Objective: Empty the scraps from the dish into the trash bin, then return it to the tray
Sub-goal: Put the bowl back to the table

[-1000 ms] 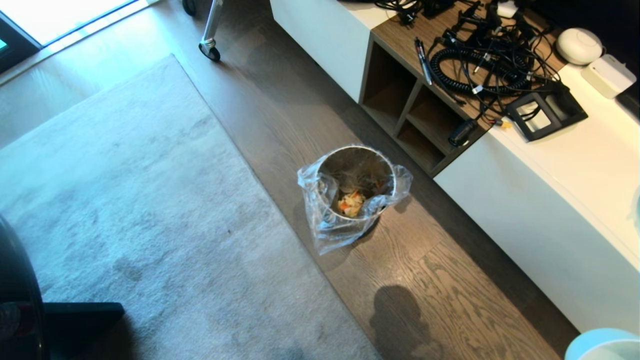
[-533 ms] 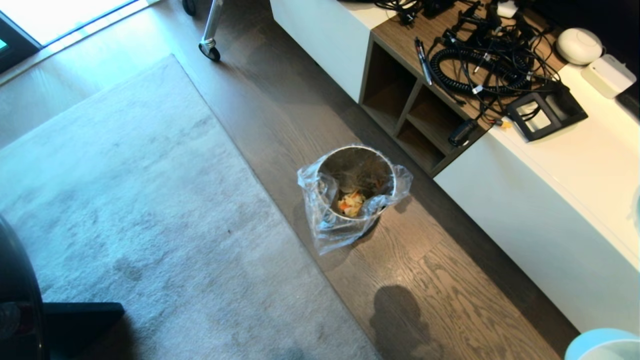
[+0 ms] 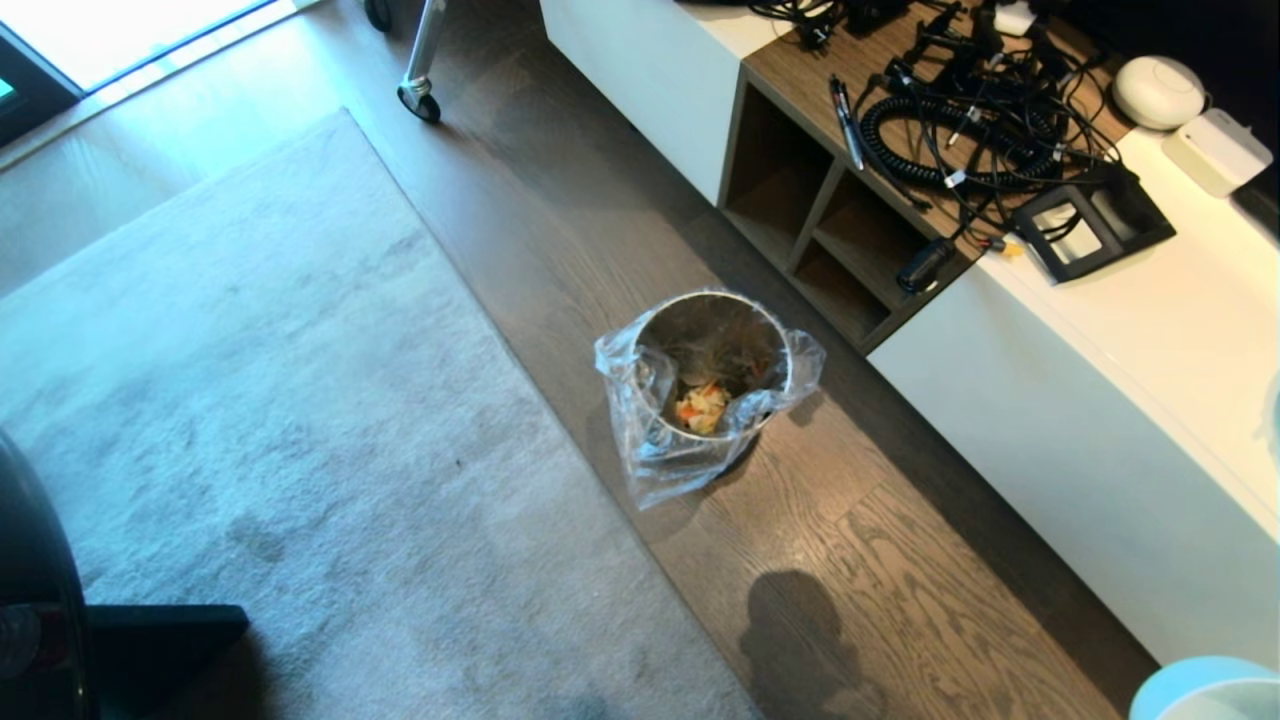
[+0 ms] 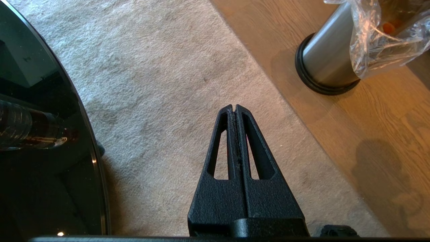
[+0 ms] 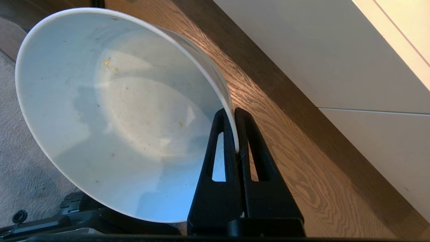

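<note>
1. On the wooden floor (image 3: 560, 200), beside the grey rug (image 3: 250, 400): trash bin (image 3: 712, 375) with scraps (image 3: 703, 407) inside
2. Right gripper (image 5: 234, 112): jaws pinching the rim of the dish (image 5: 111, 117), tilted, only crumbs inside
3. Left gripper (image 4: 234, 107): jaws pressed together, empty, above the rug

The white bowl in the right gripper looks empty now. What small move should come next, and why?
Probably carry the dish away from the trash bin toward the tray, which is out of view. The right gripper is shut on its rim, only a few crumbs remain inside, and the scraps already lie in the bin. The left gripper hangs shut over the rug.
</note>
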Robot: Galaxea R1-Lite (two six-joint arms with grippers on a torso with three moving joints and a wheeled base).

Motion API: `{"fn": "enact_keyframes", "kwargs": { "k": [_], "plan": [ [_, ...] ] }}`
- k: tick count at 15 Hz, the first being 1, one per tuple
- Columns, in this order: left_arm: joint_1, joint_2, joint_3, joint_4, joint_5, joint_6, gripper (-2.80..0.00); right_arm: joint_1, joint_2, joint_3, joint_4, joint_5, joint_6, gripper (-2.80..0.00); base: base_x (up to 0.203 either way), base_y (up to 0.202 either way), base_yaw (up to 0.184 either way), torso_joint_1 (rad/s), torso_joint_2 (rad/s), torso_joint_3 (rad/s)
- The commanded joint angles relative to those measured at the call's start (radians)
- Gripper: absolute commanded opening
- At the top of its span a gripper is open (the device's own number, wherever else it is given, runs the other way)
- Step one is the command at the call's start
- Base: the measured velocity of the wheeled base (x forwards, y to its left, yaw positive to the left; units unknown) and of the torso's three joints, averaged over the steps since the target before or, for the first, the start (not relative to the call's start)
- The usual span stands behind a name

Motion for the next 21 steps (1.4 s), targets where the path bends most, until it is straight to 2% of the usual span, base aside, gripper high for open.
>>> {"fn": "enact_keyframes", "kwargs": {
  "k": [1,16,19,21],
  "plan": [
    [0.000,0.000,0.000,0.000,0.001,-0.002,-2.80,0.001,0.002,0.000,0.000,0.000,0.000,-2.80,0.000,0.000,0.000,0.000,0.00,0.000],
    [0.000,0.000,0.000,0.000,0.001,-0.001,-2.80,0.001,0.002,0.000,0.001,0.000,0.000,-2.80,0.000,0.000,0.000,0.000,0.00,0.000],
    [0.000,0.000,0.000,0.000,0.001,-0.002,-2.80,0.049,0.002,0.000,0.001,0.000,0.000,-2.80,0.000,0.000,0.000,0.000,0.00,0.000],
    [0.000,0.000,0.000,0.000,0.001,-0.001,-2.80,0.129,-0.007,0.000,0.000,0.000,0.000,-2.80,0.000,0.000,0.000,0.000,0.00,0.000]
  ]
}}
